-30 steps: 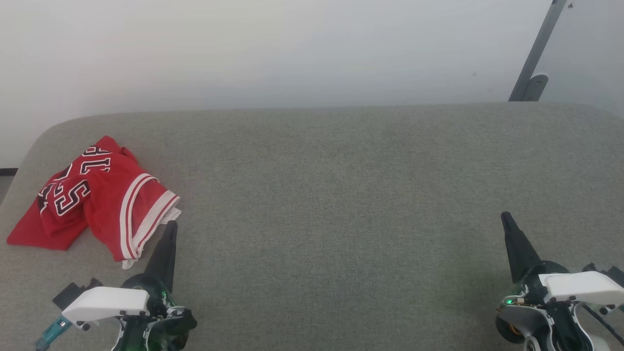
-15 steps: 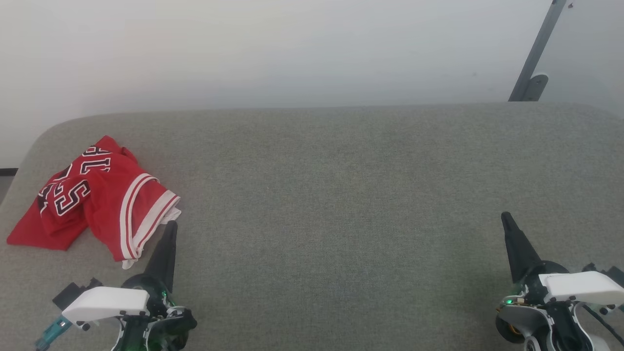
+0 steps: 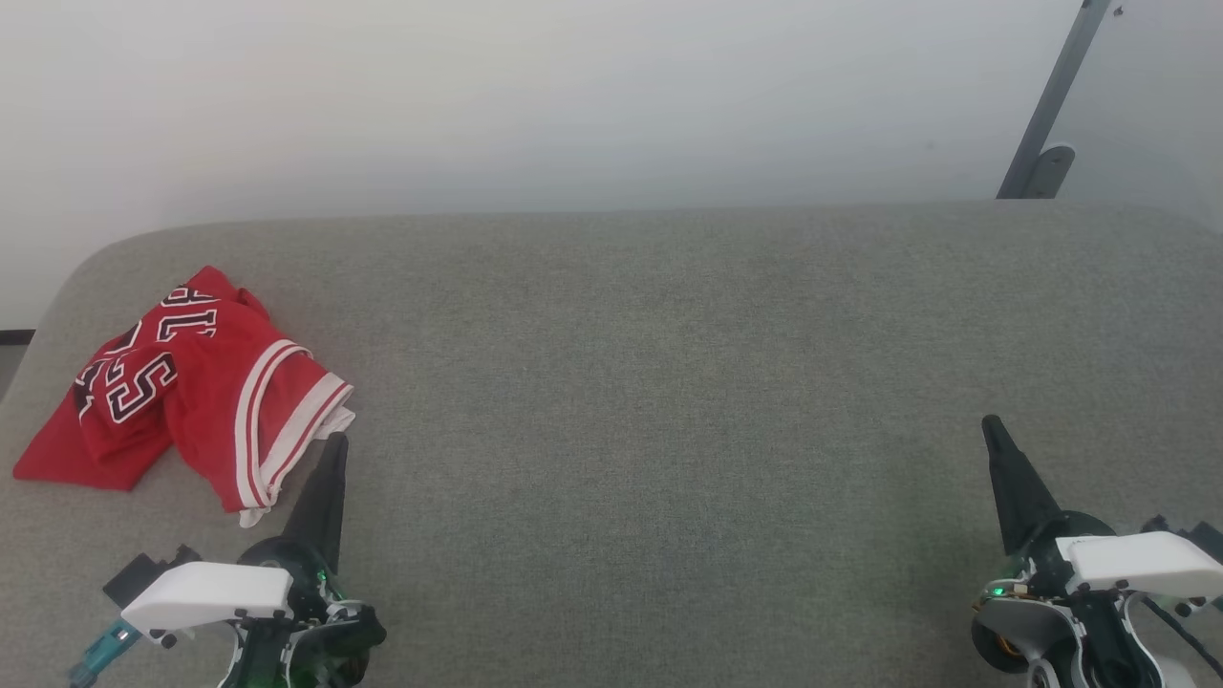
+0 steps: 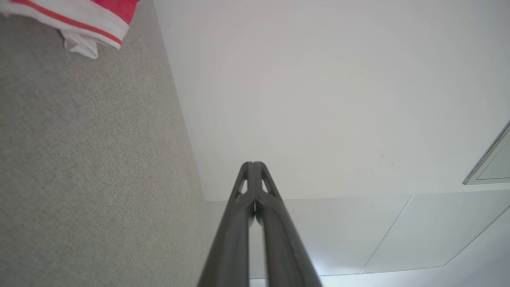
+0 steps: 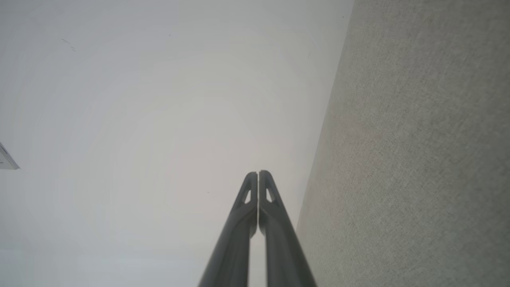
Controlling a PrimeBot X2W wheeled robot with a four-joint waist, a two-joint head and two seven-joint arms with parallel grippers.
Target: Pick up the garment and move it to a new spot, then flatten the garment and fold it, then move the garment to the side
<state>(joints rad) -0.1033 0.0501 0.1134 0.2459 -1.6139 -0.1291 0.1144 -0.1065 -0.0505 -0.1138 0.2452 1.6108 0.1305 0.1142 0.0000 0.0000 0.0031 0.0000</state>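
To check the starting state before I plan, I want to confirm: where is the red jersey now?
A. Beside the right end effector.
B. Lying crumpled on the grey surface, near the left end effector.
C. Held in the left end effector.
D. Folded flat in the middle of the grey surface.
B: the red jersey lies bunched at the left side of the grey surface, just beyond the tip of the shut left end effector, which holds nothing.

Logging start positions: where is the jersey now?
In the head view the red jersey lies crumpled at the far left of the grey surface, just beyond the shut left claw.
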